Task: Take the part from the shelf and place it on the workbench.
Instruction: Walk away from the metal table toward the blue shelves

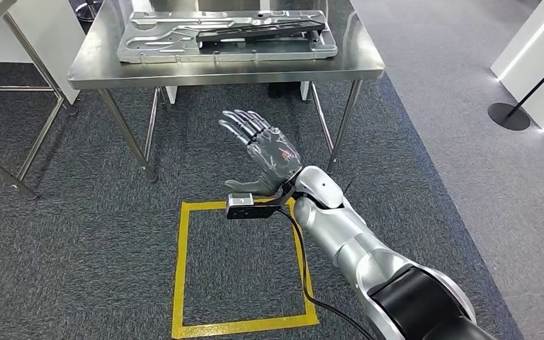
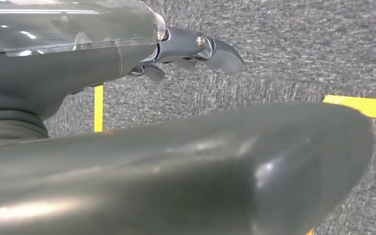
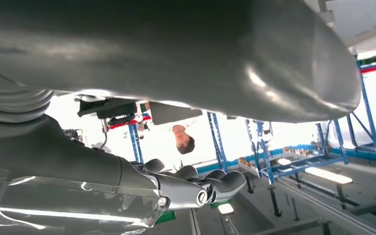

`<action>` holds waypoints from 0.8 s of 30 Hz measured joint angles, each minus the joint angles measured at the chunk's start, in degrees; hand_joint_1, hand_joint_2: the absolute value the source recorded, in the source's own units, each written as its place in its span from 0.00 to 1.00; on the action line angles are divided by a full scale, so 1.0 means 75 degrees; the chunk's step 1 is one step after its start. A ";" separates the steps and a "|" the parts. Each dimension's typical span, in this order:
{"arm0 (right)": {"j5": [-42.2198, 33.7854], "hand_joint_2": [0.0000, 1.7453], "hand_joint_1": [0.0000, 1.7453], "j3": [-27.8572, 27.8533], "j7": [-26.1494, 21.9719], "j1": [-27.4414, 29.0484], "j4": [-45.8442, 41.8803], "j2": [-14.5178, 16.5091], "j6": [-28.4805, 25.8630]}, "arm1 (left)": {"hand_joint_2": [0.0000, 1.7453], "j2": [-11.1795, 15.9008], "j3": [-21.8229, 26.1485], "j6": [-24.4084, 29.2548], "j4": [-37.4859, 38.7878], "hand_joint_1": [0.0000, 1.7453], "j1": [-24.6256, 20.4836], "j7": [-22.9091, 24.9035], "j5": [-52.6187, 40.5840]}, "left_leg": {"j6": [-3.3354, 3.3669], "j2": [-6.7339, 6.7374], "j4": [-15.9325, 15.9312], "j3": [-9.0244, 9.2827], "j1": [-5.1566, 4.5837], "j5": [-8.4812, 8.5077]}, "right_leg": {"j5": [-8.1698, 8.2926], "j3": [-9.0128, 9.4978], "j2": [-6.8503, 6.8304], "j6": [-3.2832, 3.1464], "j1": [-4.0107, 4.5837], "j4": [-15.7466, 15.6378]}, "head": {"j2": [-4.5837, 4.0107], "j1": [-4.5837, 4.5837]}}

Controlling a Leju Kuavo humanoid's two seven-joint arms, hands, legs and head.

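right hand (image 1: 265,151): raised palm-down over the grey carpet in front of the workbench (image 1: 368,69), fingers spread wide and holding nothing; the right wrist view shows the same fingers (image 3: 215,183) apart against a bright ceiling, with a person in view beyond them.
left hand (image 2: 196,49): seen in the left wrist view above carpet and yellow tape; how far its fingers are apart cannot be told, and nothing shows between them.
part (image 1: 219,35): a flat grey metal panel with cut-outs and a dark strip across it, lying flat on the stainless workbench top, well apart from the right hand.
why so placed: with the part resting square on the bench and the hand bare and clear of it, the placing looks done; the downturned open palm reads as a hand that has let go, though that is a judgement.
floor mark (image 1: 180,283): a yellow taped square on the carpet just below the right wrist, likely a standing spot.
around: a second steel frame (image 1: 39,134) at the left, a black stanchion base (image 1: 508,115) and white panel at the right.
in the way: the bench legs (image 1: 343,127) stand near the right hand.
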 joint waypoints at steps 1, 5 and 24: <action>0.0000 0.00 0.00 -0.0001 0.0000 -0.0018 -0.0001 0.0000 0.0000 | 0.00 -0.0012 0.0000 0.0000 0.0001 0.00 -0.0003 -0.0001 0.0001 | -0.0029 0.0002 -0.0004 -0.0008 0.0002 0.0010 | 0.0073 0.0128 -0.0004 -0.0051 0.0032 -0.0287 | 0.0000 0.0000; 0.0000 0.00 0.00 -0.0003 0.0000 -0.0030 -0.0010 0.0001 -0.0001 | 0.00 -0.0012 0.0000 0.0001 0.0003 0.00 -0.0002 0.0000 0.0002 | -0.0192 0.0015 -0.0020 -0.0022 0.0014 -0.0012 | 0.0180 0.0224 -0.0018 -0.0131 0.0013 -0.0581 | 0.0000 0.0000; 0.0000 0.00 0.00 -0.0003 0.0000 0.0006 -0.0010 0.0024 0.0001 | 0.00 0.0020 0.0000 0.0003 0.0003 0.00 0.0002 -0.0001 0.0002 | 0.0000 0.0003 -0.0015 0.0013 0.0073 -0.0022 | -0.0720 -0.0622 0.0003 0.0247 -0.0073 0.1164 | 0.0000 0.0001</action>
